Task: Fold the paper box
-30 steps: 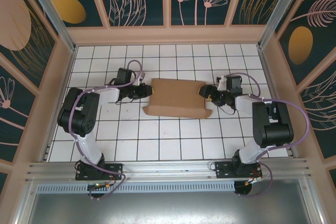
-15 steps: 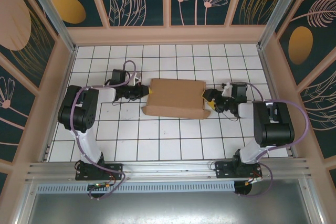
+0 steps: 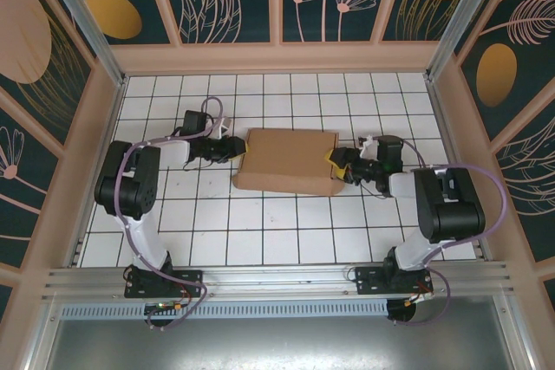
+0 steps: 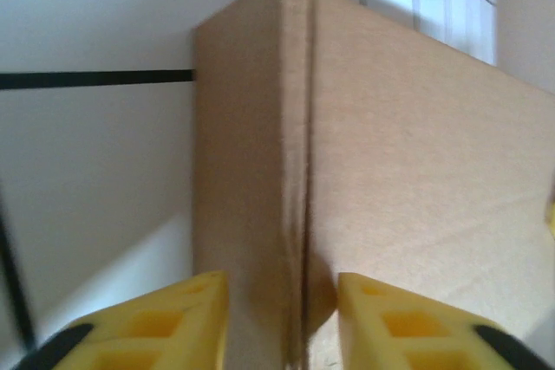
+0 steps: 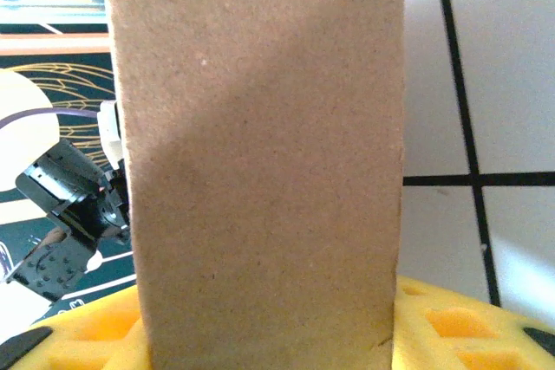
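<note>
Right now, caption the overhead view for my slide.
Left gripper and right gripper flank a brown cardboard box on the tiled table.

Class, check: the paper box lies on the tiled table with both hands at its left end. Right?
No. Top external view: the left hand is at the left end of the paper box, the right hand at its right end.

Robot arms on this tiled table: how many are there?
2. The left arm stands near-left, the left gripper at the paper box's left end; the right arm stands near-right, the right gripper at the box's right end.
</note>
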### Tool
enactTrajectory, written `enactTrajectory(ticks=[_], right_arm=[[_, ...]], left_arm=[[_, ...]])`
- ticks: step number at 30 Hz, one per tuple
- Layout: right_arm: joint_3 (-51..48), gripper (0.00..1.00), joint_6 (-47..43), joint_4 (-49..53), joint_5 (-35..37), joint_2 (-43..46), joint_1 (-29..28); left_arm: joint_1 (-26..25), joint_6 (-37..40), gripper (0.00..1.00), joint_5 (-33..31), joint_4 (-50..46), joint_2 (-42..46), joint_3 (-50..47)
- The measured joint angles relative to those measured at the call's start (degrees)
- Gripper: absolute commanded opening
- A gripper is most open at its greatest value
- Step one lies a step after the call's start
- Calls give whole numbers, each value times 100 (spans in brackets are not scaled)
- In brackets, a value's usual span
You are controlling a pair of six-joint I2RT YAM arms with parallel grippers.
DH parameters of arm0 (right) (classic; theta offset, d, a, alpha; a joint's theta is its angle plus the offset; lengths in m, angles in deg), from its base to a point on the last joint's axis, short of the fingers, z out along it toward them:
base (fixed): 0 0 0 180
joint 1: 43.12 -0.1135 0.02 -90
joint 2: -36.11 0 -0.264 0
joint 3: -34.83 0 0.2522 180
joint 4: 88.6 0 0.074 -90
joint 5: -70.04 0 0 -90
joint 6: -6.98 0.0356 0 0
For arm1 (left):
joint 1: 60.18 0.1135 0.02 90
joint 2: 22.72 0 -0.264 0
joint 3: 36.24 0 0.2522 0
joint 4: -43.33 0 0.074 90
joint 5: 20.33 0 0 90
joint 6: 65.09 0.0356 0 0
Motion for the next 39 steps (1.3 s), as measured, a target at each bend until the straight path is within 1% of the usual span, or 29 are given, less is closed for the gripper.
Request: enactTrajectory(ticks=[2,4,6,8,10,13,15,16,19,24,28,39], right_arm=[[57,46,-9,273,61,157,-15],[70,45,59,474,116,280,-15],[70,45,212,634,136,361,-15],[70,44,387,758,168,457,-24],[70,44,575,916,214,588,-37],[68,44,846,1049,260,723,-76],[68,44,1034,1067,306,774,-131],[68,44,1134,1064,323,796,-173],[28,45,1475,957,339,809,-319],[-267,45,2074,417,328,807,-520],[-459,45,2479,31,308,807,-568],[-656,44,3226,-835,337,807,-608]], left_arm=[[2,59,49,-531,-337,273,-4],[2,94,53,-1084,-535,745,-59],[-57,201,54,-1639,-634,1355,-118],[-308,498,54,-2291,-658,1980,-168],[-874,944,54,-2914,-601,2546,-225],[-1934,1757,55,-3442,-219,3241,-706],[-2490,2387,55,-3617,-149,3578,-1110],[-2686,2710,54,-3681,-212,3639,-1211],[-2970,3606,56,-3971,-433,3491,-1224],[-2997,4778,63,-4369,-688,3281,-1213],[-3001,5521,70,-4393,-855,3053,-1025],[-3025,6647,73,-4428,-916,2441,-629]])
